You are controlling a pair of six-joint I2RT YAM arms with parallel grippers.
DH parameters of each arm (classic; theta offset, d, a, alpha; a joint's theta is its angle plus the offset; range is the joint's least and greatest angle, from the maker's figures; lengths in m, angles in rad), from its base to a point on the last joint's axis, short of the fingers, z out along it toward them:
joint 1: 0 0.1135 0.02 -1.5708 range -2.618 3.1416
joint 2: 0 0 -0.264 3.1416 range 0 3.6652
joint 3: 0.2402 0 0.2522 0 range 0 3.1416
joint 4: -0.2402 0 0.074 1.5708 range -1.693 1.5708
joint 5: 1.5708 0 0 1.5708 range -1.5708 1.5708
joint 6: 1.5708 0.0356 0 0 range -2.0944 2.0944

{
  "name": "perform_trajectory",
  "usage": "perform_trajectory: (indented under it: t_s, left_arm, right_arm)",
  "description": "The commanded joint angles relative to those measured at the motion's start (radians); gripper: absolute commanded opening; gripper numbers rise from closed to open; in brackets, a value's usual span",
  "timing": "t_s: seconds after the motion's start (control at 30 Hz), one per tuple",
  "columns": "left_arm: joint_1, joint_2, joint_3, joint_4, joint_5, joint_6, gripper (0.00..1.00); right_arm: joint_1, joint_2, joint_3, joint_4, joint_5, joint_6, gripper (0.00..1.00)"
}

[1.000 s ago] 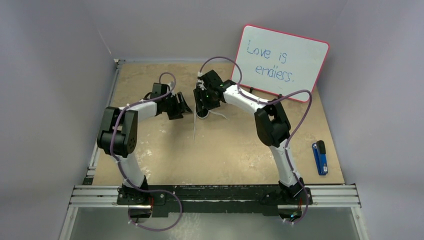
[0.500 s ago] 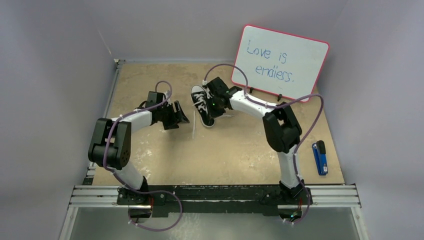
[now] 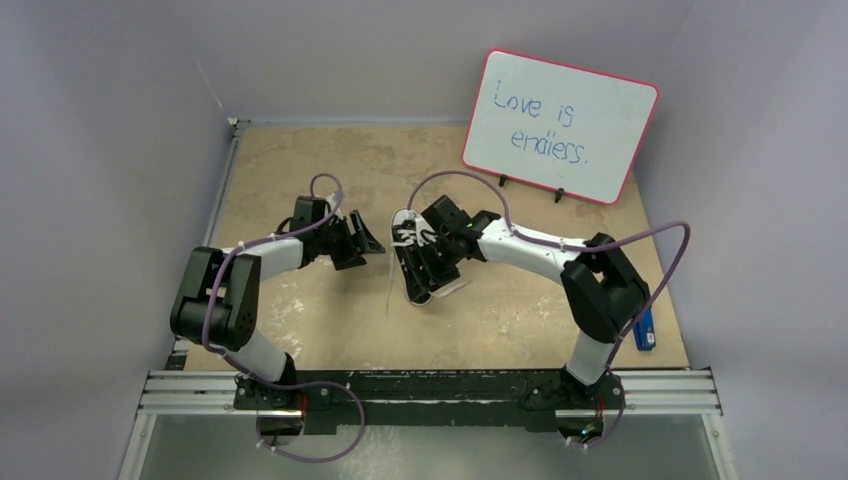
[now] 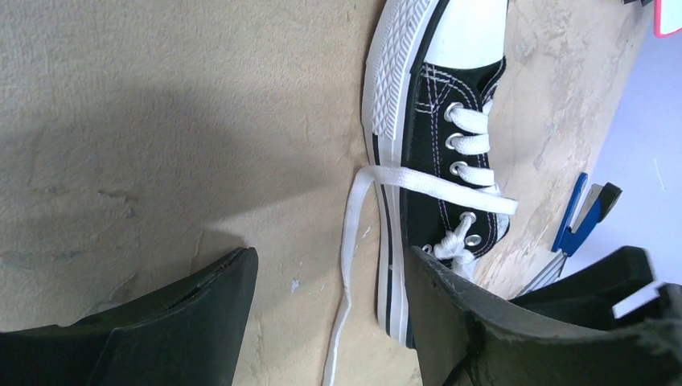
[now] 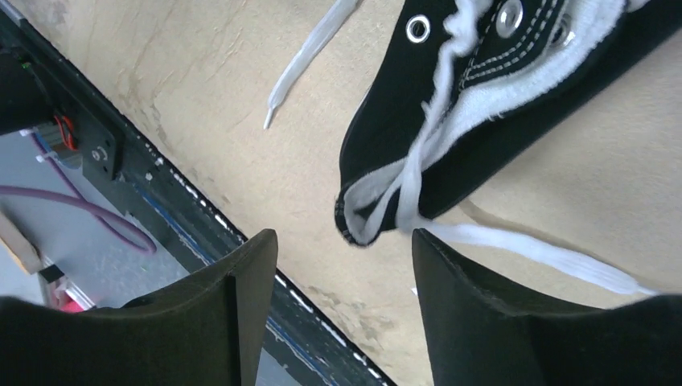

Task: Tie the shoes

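- The sneaker (image 3: pixel 415 262) has slid from the far side of the bench (image 3: pixel 300 170), near the whiteboard (image 3: pixel 560 125), toward 6 o'clock. It is now around mid-bench, toe at 12 o'clock, heel at 6.
- The right claw (image 3: pixel 438 268) has come along with it and is on top of the shoe, fingers around it, opening to let go.
- The left claw (image 3: pixel 362 240) waits at 9 o'clock, also spread, with 1 loose lace (image 4: pixel 354 217) trailing on the bench beneath it.
- The repositioning looks nearly finished. No knot shows, so tying has probably not begun.

One sneaker (image 4: pixel 426 153); one whiteboard (image 3: pixel 560 125); one blue tool (image 3: pixel 646 331)
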Motion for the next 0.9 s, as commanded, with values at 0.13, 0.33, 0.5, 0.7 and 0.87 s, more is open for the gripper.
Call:
perform_trajectory:
  t_s: [0.13,0.33,0.5,0.7,0.87]
  left_arm:
    - [-0.005,0.014,0.067,-0.159,-0.029,0.079,0.68]
    - [-0.022,0.096,0.113,-0.178,0.020,0.087,0.67]
    - [-0.041,0.161,0.126,-0.175,0.024,0.093,0.60]
    - [-0.047,0.168,0.191,-0.298,-0.015,0.170,0.59]
    - [-0.047,0.116,0.201,-0.346,-0.064,0.199,0.64]
  right_arm:
    - [-0.085,-0.162,0.009,-0.091,0.161,-0.167,0.71]
    - [-0.164,-0.155,-0.061,-0.022,0.021,-0.375,0.63]
    - [-0.149,-0.178,-0.175,0.095,-0.037,-0.447,0.57]
    - [-0.097,-0.197,-0.285,0.261,-0.023,-0.525,0.56]
    - [-0.067,-0.120,-0.252,0.292,-0.014,-0.559,0.56]
